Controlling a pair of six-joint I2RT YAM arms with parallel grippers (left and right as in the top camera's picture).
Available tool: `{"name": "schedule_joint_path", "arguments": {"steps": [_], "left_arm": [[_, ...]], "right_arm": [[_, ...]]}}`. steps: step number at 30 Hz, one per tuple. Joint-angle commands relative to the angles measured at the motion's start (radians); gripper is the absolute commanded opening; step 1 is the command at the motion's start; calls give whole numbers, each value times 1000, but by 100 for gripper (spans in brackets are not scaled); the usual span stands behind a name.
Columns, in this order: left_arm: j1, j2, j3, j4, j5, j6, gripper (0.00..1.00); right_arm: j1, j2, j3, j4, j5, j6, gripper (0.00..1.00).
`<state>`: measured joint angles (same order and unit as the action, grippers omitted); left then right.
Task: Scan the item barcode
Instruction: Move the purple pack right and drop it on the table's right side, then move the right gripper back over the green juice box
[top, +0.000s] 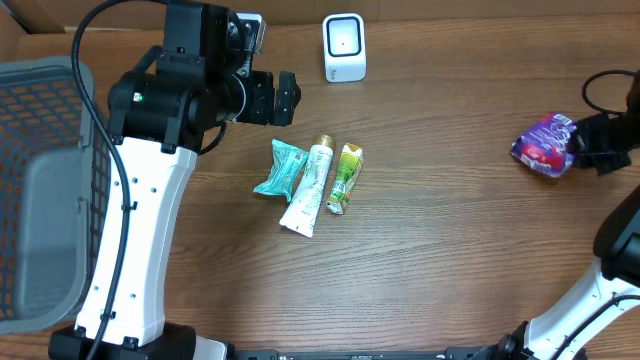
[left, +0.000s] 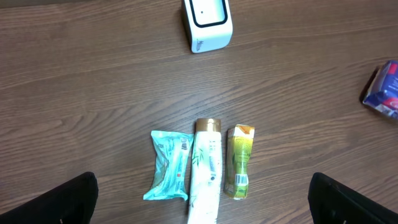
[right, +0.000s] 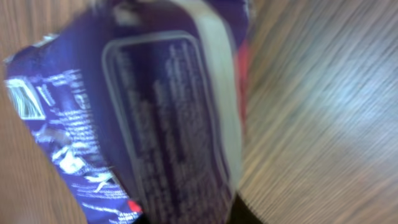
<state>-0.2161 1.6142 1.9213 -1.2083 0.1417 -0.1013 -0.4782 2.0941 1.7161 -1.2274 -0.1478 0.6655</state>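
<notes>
Two-arm scanning station, seen from above and from both wrists. The left claw (top: 273, 97) hangs above the wooden table (top: 450, 260) with its fingers (left: 68, 199) spread wide and nothing between them. Under it and slightly ahead, three items lie side by side: a teal packet (left: 168, 165) toward its left finger, a white tube (left: 206, 171) with a gold cap in the middle, touching the packet, and a green sachet (left: 239, 162) just beside the tube toward its right finger. Farther ahead of this claw stands the white barcode scanner (top: 344, 47), upright and well apart from the three items. A grey mesh basket (top: 40, 180) sits behind the claw, at the table's left edge. The purple packet (top: 545, 145) is held at the tips of the right claw (top: 585, 148), far from the scanner. In the right wrist view its printed back fills the frame, blurred, directly in front of the claw. The right claw grips the packet.
</notes>
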Motion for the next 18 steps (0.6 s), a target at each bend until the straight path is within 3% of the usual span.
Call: {"name": "schedule_joint_path", "arguments": {"steps": [1,4,7,12,18], "left_arm": [[-2,4,3,1,8,11,100],[-2,4,3,1,8,11,100],[-2,4,3,1,8,11,100],[-2,4,3,1,8,11,100],[-2,4,3,1,8,11,99]], "right_arm": [[-12,-15,16,-13,27,-76,43],[-12,-28,54,-27,-38,-146,79],[-12,-51,106,-63,-40,-175,96],[6,-103,200,-115,-111,-264,97],[128,-155,222,-123,-283,-411,98]]}}
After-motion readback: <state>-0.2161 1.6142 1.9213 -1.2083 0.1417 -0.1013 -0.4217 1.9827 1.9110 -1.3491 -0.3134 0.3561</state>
